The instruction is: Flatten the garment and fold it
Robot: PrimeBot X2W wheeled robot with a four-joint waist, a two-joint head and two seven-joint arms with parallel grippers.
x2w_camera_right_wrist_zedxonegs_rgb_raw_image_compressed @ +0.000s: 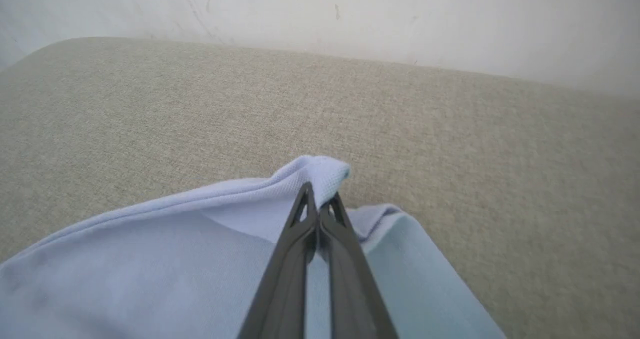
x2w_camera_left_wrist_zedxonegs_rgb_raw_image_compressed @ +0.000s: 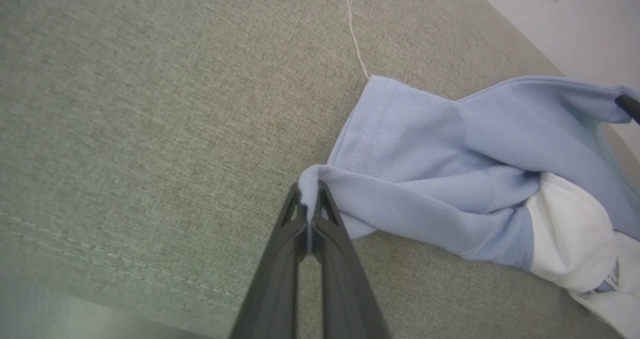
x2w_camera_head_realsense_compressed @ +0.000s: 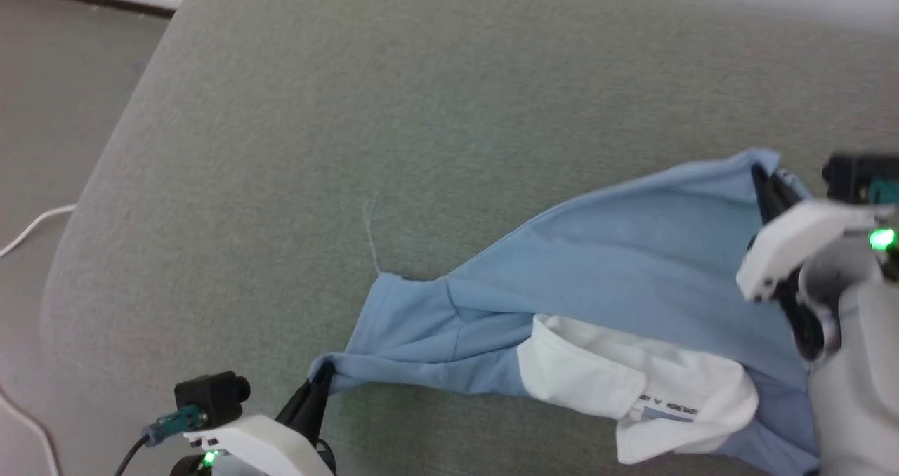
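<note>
From the head view, the garment [x2w_camera_head_realsense_compressed: 618,272] lies bunched at the lower right of a grey padded surface [x2w_camera_head_realsense_compressed: 435,97], with its white collar [x2w_camera_head_realsense_compressed: 597,371] toward the near edge. My left claw [x2w_camera_head_realsense_compressed: 324,374] grips the sleeve end at the lower left. My right claw [x2w_camera_head_realsense_compressed: 758,174] sits at the cloth's far right corner, and its tips are hard to make out here.

In the left wrist view, my left claw [x2w_camera_left_wrist_zedxonegs_rgb_raw_image_compressed: 311,199] is pressed together with a fold of blue knit pinched between the tips. A loose thread [x2w_camera_left_wrist_zedxonegs_rgb_raw_image_compressed: 355,29] lies on the padding beyond the sleeve.

In the right wrist view, my right claw [x2w_camera_right_wrist_zedxonegs_rgb_raw_image_compressed: 318,201] is closed tight on a raised edge of the garment [x2w_camera_right_wrist_zedxonegs_rgb_raw_image_compressed: 150,259]. A pale wall [x2w_camera_right_wrist_zedxonegs_rgb_raw_image_compressed: 320,9] stands behind.
</note>
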